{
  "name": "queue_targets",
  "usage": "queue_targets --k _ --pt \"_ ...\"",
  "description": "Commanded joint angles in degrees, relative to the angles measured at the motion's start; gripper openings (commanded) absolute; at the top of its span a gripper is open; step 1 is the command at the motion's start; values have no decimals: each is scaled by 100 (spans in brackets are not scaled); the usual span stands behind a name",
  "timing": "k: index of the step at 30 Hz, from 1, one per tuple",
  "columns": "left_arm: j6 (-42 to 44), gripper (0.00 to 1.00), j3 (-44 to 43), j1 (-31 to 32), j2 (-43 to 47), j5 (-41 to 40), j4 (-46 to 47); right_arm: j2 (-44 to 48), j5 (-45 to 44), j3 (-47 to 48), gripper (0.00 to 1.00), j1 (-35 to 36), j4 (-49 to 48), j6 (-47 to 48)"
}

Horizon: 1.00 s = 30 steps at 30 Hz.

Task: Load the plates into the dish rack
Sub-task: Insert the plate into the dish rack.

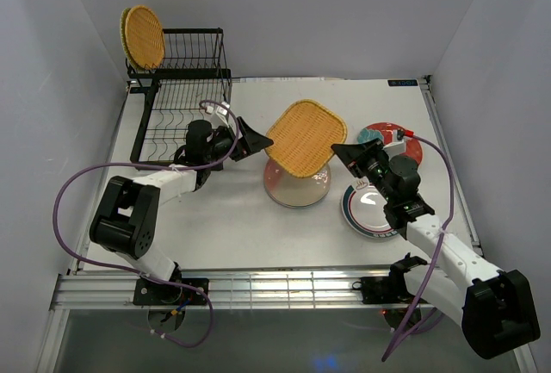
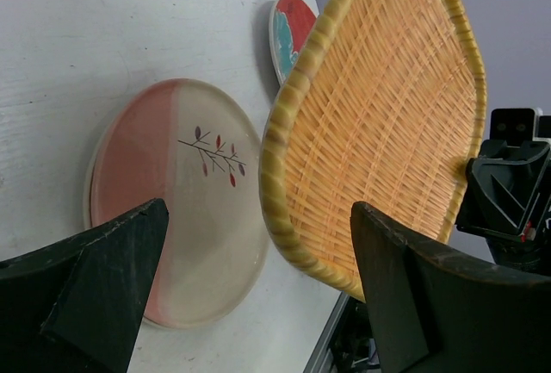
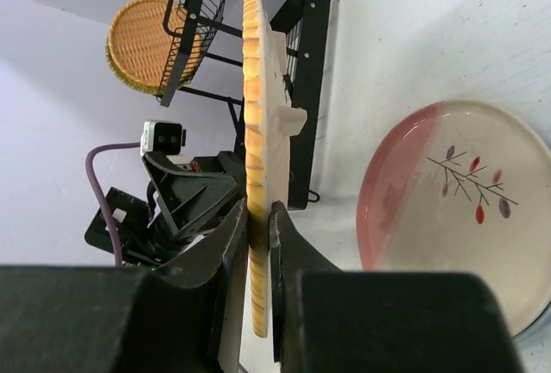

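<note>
The dish rack [image 1: 194,50] is black wire, standing on a white bench [image 1: 224,218]. At its far left corner the round plate [image 1: 143,37] is yellow-orange basketweave. Right of the rack, the rounded-square plate [image 1: 304,139] shows the same golden weave with a paler yellow braided rim. Under that one, the pink-and-cream plate [image 2: 185,192] carries a thin sprig of red and purple leaves. Farther right of the rack are the red-and-teal plate [image 1: 380,134] and the ringed plate [image 1: 357,214], which is white with dark blue and red bands.
</note>
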State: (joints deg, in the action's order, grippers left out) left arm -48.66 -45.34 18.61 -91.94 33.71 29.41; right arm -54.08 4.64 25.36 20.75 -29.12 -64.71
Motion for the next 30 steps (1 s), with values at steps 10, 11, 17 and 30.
queue_targets --k 10,11,17,30 --pt "-451 93 175 29 229 741 557 109 669 -40 8 69 -1394 -262" --pt "-468 92 166 37 221 759 566 100 678 -40 8 78 -1403 -244" --pt "-469 88 201 37 255 786 645 -40 748 -23 8 166 -1447 -183" --pt "-495 62 298 29 414 926 838 -137 696 -111 8 201 -1544 2"
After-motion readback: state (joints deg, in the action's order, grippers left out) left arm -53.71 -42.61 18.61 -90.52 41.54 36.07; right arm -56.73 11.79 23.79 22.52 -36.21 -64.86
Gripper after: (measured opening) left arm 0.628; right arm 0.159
